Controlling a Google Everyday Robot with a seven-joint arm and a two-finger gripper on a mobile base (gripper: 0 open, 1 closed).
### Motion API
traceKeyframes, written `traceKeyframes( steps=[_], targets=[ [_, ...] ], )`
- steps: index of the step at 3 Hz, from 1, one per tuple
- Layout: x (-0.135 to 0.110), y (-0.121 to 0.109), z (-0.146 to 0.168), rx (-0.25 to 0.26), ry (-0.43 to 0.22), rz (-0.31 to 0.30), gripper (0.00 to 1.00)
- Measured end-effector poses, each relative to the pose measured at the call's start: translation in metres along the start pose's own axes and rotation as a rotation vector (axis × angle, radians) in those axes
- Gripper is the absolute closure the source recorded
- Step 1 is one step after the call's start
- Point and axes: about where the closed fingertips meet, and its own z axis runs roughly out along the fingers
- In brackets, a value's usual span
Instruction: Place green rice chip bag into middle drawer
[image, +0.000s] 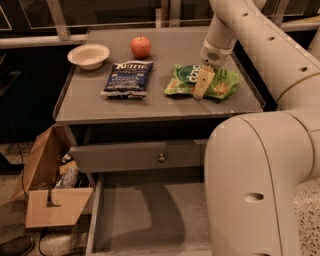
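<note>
gripper (202, 84) sits down on the green rice chip bag (181, 80) lying on the counter (85, 102), can't tell if it's gripping yet. middle drawer (150, 220) hangs open below, ready for the drop.

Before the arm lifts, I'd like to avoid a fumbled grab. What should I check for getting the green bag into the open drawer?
1. Gripper at the green rice chip bag: ok, it is at the bag's middle.
2. Firm hold on the bag: cannot tell.
3. Middle drawer pulled out: ok, the floor that shows is bare.
4. Drawer's right side free: cannot tell, the robot's arm hides it.
5. Blue chip bag apart from the green one: ok, a gap of tabletop lies between them.
</note>
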Motion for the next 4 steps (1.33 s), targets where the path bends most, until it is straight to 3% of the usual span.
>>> traceKeyframes(
  steps=[2, 4],
  targets=[
    [-0.001, 0.0, -0.003, 0.0, 0.0, 0.0, 0.96],
    [-0.009, 0.004, -0.041, -0.003, -0.07, -0.032, 1.0]
  ],
)
